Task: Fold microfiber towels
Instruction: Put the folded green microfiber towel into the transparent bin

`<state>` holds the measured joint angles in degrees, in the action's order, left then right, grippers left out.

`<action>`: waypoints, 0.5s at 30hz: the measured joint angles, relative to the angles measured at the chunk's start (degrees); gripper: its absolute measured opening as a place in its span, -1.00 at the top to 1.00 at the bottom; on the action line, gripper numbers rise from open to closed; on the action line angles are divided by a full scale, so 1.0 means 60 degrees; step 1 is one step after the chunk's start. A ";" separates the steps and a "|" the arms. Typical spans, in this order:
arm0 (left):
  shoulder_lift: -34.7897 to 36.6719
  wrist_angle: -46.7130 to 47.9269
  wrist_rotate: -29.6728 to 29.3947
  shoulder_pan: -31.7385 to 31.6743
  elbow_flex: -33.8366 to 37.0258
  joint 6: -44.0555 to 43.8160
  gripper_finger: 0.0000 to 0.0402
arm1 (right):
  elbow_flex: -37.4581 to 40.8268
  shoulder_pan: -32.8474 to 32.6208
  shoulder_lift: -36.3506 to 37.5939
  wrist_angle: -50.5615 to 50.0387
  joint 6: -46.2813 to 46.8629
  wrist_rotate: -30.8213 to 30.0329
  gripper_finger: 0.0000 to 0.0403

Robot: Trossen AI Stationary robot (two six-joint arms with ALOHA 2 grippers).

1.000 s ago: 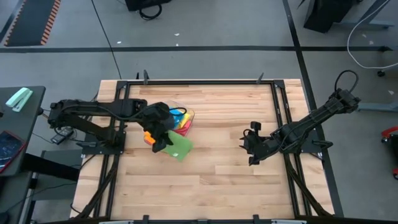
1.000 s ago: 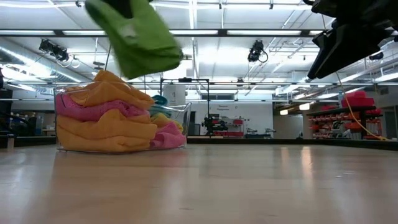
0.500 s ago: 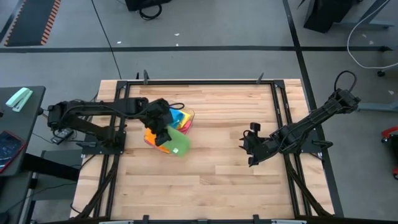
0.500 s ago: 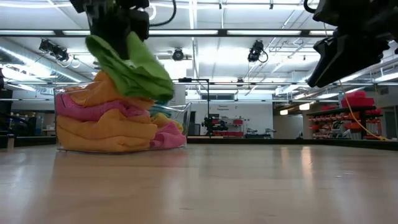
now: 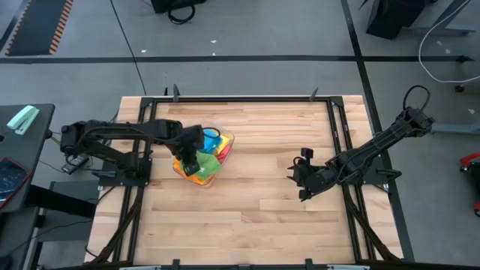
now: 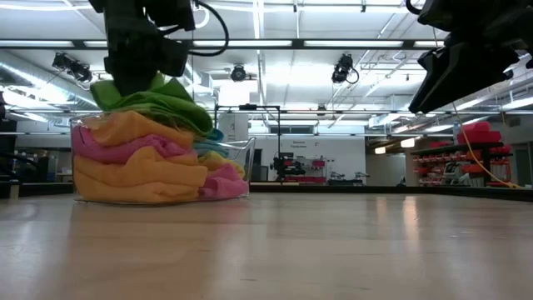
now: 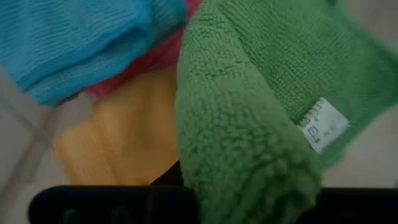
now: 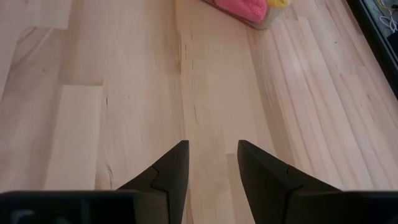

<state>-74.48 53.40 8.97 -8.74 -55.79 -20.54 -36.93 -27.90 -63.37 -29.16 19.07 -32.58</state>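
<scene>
A clear tub at the table's left holds a heap of microfiber towels: orange, pink, yellow and blue. A green towel with a white label lies on top of the heap. My left gripper stands right over it, pointing steeply down, shut on the green towel. My right gripper hangs open over bare wood at the table's right, touching nothing. My left gripper comes at the green towel from above and has a thick bunched fold of it at its fingers. The cloth itself hides the fingers, so the exact place of contact cannot be seen. The towel rests on the heap in the tub and spreads slack over it.
The wooden table has bare room in the middle and along the near side. Black frame rails run along its edges. The tub's corner with a pink towel shows far off in the right wrist view.
My left gripper has gone down and toward the table's far edge, over the tub, rolling as it went. The green towel, which hung clear in the air beside the tub, now lies on top of the heap in the tub.
</scene>
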 joint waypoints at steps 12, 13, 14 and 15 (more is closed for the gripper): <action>-0.1059 0.0145 -0.0910 0.0738 -0.0007 0.0030 0.08 | 0.0000 0.0000 0.0004 0.0182 -0.0113 0.0004 0.28; -0.1052 0.0212 -0.0908 0.0736 -0.0007 0.0026 0.01 | 0.0000 0.0000 0.0004 0.0180 -0.0113 0.0002 0.28; -0.1044 0.0289 -0.0911 0.0734 -0.0022 0.0026 -0.06 | 0.0000 0.0000 0.0004 0.0179 -0.0113 0.0004 0.28; -0.1016 0.0436 -0.0943 0.0734 -0.0061 0.0023 -0.12 | 0.0000 0.0000 0.0004 0.0181 -0.0113 0.0004 0.28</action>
<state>-80.58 56.01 3.32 -4.34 -56.16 -20.40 -36.93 -27.90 -63.35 -28.08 18.39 -32.56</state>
